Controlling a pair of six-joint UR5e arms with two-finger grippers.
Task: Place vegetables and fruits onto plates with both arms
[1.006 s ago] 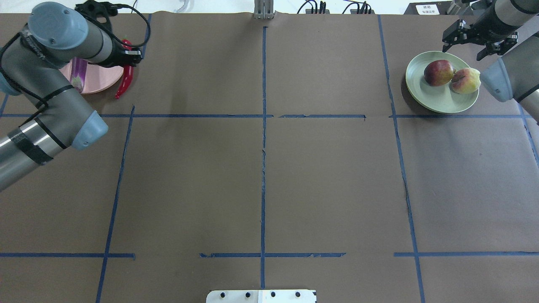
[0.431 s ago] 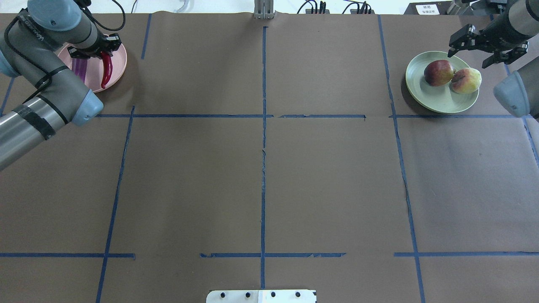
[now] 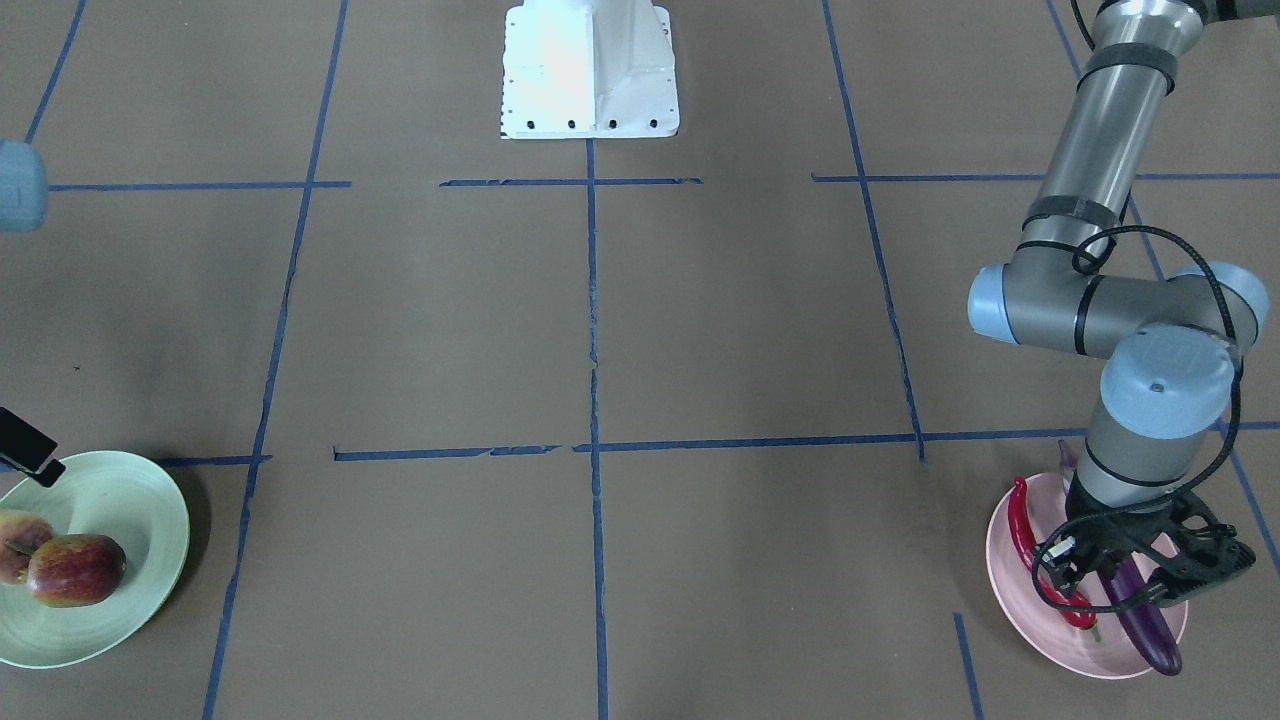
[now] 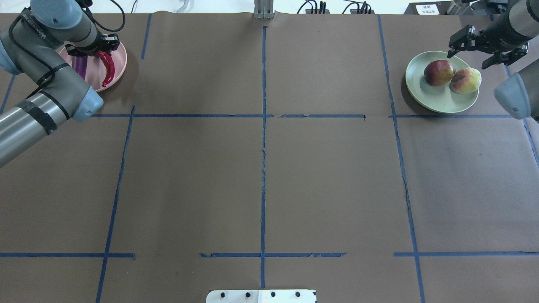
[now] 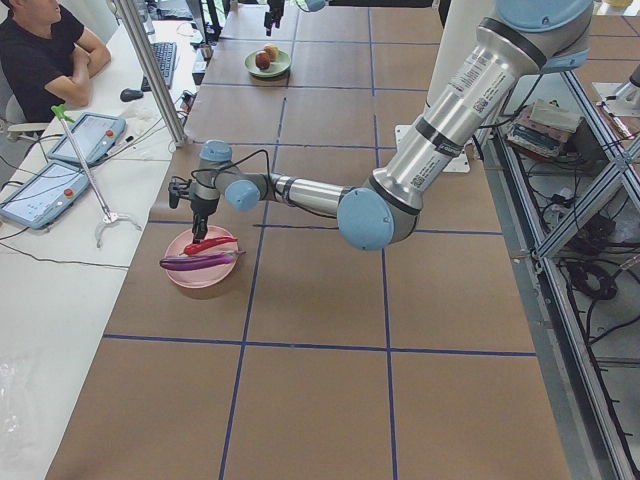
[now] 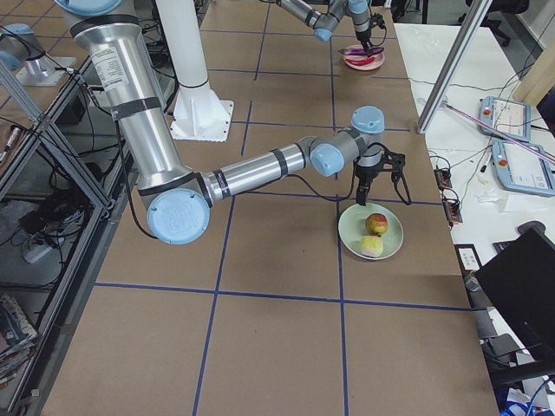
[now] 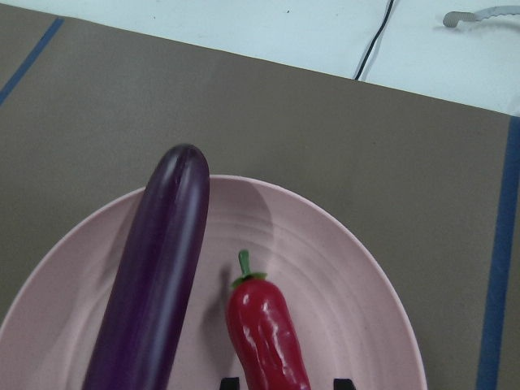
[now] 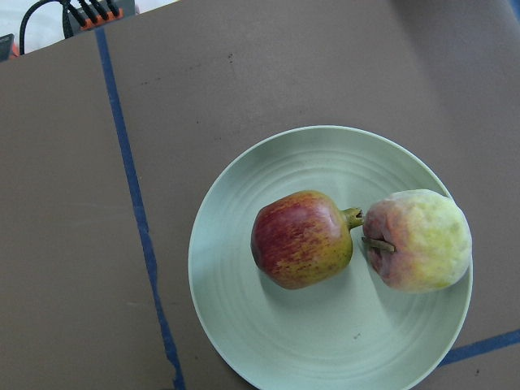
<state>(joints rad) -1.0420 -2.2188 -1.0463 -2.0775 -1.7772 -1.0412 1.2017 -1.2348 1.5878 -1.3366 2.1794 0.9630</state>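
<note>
The pink plate (image 4: 120,63) at the far left holds the purple eggplant (image 4: 79,65) and the red chili pepper (image 4: 109,69). My left gripper (image 4: 94,52) hangs low over this plate. In the left wrist view its fingertips (image 7: 231,382) stand a little apart on either side of the chili (image 7: 264,333), which lies next to the eggplant (image 7: 154,276). The mint green plate (image 4: 433,101) at the far right holds the red-yellow fruit (image 4: 438,72) and the pale green fruit (image 4: 466,80), which touch. My right gripper (image 4: 467,57) is open and empty above that plate's far edge.
The white robot base (image 4: 261,296) sits at the near edge. Blue tape lines divide the brown table cover. A side bench with tablets (image 5: 85,135) and a seated operator (image 5: 40,55) runs along the table's far side.
My left arm carried the chili from beside the pink plate over it and set it down next to the eggplant. My right gripper drew back a little from the green plate.
</note>
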